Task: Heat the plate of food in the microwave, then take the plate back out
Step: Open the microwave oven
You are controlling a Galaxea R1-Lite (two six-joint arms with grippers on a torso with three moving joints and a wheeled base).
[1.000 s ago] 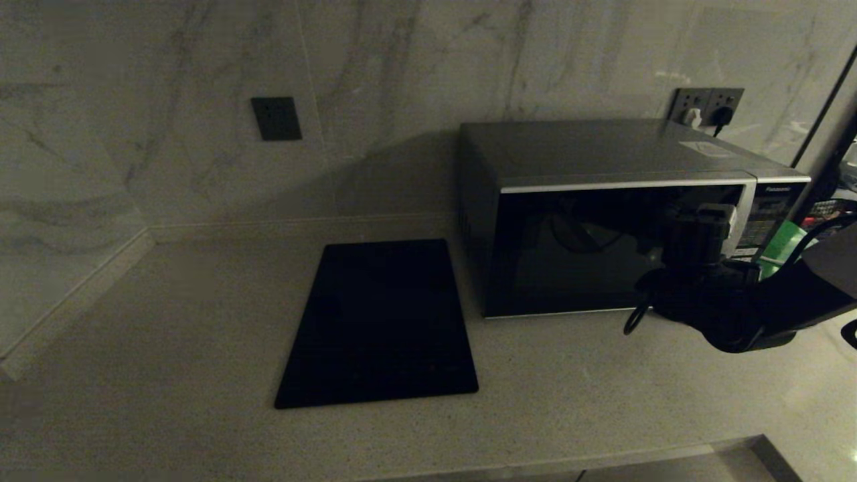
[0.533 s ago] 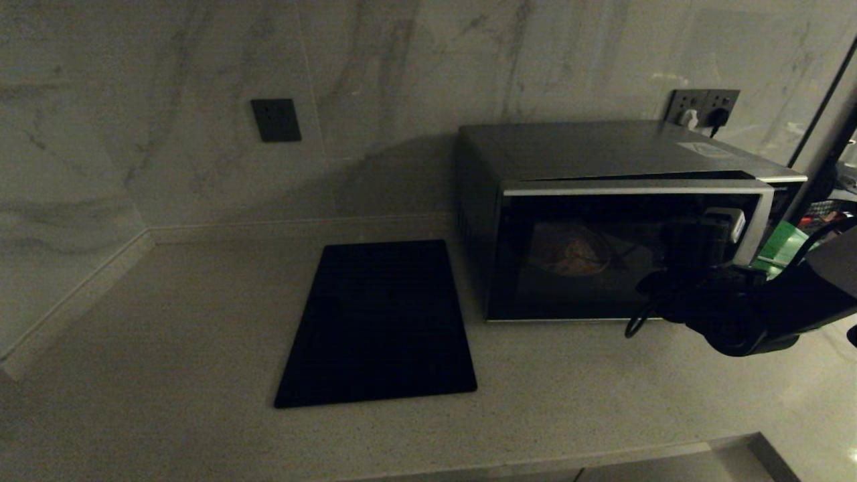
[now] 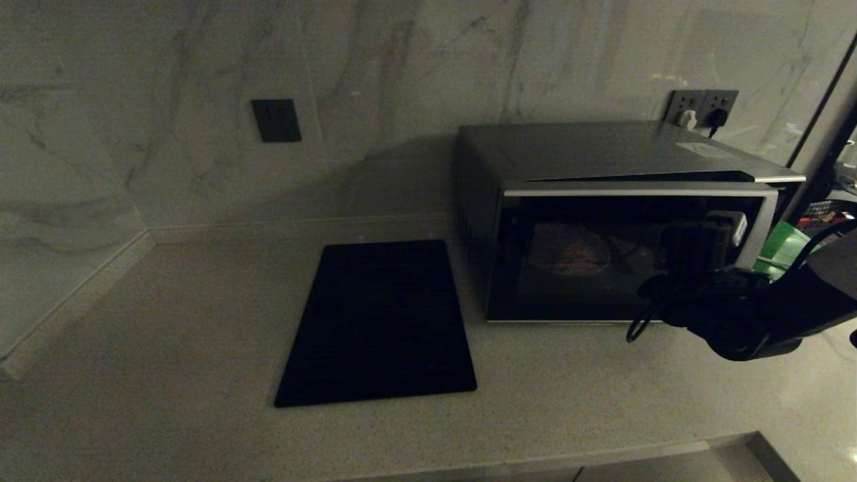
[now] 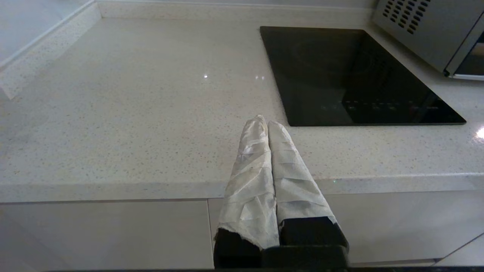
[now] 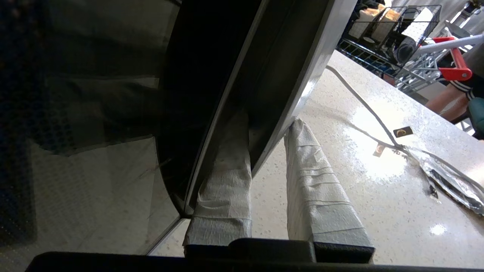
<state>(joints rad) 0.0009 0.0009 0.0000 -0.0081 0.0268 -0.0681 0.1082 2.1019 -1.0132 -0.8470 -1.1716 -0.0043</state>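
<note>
plate of food (image 3: 571, 253) in microwave (image 3: 602, 214) (right of cooktop (image 3: 381, 321))

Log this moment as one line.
right gripper: shut on door edge | microwave: door ajar | plate: inside | left gripper: shut, parked at counter edge

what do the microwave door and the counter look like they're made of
Microwave door: dark glossy glass, going by its reflections, in a brushed silver frame, probably metal or metal-look plastic. Counter: pale speckled stone, likely quartz or similar, polished enough to show glints.
</note>
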